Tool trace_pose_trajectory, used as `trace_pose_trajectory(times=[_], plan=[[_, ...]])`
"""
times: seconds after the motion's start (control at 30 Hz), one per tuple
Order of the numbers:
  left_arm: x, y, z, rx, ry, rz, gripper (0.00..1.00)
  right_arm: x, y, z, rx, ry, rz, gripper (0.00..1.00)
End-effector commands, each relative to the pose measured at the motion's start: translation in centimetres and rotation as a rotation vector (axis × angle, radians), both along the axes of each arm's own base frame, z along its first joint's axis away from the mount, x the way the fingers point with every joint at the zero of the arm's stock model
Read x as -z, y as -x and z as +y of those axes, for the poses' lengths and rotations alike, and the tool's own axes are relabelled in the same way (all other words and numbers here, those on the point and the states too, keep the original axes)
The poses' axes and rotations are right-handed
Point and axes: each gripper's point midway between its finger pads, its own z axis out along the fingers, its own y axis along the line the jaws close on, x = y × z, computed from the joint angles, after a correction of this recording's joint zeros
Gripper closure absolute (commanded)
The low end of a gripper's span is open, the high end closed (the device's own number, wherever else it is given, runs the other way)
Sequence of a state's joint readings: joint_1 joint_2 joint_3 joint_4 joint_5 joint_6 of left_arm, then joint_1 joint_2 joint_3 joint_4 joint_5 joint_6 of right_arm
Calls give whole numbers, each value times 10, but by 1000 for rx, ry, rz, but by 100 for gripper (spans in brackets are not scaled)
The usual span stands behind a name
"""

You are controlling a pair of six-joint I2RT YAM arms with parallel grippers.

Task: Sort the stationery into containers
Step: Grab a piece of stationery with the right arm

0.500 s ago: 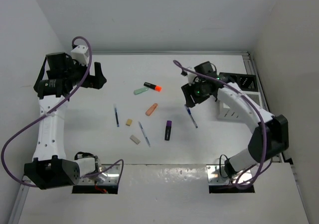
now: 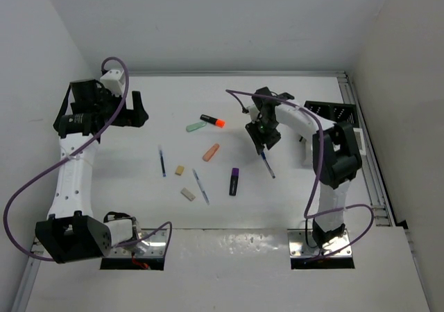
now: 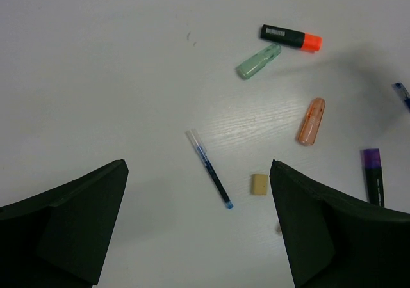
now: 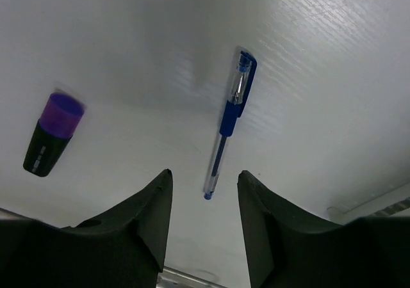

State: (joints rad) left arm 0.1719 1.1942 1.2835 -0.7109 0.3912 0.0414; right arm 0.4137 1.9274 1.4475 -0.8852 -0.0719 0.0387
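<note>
My right gripper (image 2: 263,136) is open and hovers just above the far end of a blue pen (image 2: 267,165). In the right wrist view its fingers (image 4: 154,205) stand either side of that pen's (image 4: 229,118) tip, apart from it. My left gripper (image 2: 136,109) is open and empty at the far left. Below it lie a second blue pen (image 3: 209,168) and a beige eraser (image 3: 259,184). Highlighters lie mid-table: orange-tipped black (image 2: 212,121), mint green (image 2: 196,126), orange (image 2: 211,152), purple-black (image 2: 234,181). A third pen (image 2: 200,186) and a second eraser (image 2: 188,194) lie nearer.
The black divided organiser (image 2: 336,111) sits at the far right by the table's metal rail. The white slatted box (image 2: 306,151) beside it is mostly hidden by my right arm. Grey walls close in the far side and both sides.
My right arm has swung inward and its gripper has moved down, closer over the pen's far end. My left arm has shifted only slightly.
</note>
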Motion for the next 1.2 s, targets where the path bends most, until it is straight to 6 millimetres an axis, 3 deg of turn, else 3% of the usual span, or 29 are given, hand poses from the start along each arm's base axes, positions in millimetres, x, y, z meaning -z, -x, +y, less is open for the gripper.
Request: trace_pose_trajectory(times=[0.0, 0.33, 0.63, 0.7, 0.77, 1.03, 1.13, 1.17], plan=[[-14, -2, 5, -33, -3, -75, 0, -4, -17, -2, 25, 8, -16, 55], [-7, -9, 6, -39, 6, -67, 0, 24, -47, -1, 21, 53, 26, 56], [-2, -10, 5, -28, 16, -61, 0, 49, -47, -5, 27, 59, 80, 55], [-2, -9, 4, -21, 21, -61, 0, 52, -46, -7, 27, 60, 86, 56], [-5, -8, 2, -15, 24, -71, 0, 55, -46, -9, 32, 56, 95, 66], [-12, -6, 7, -33, 11, -89, 0, 38, -44, -9, 37, 17, 90, 92], [-13, -5, 7, -37, 7, -93, 0, 15, -43, -2, 29, -29, 62, 99], [-13, -5, 8, -38, 7, -93, 0, -3, -43, 3, 24, -72, 33, 99]])
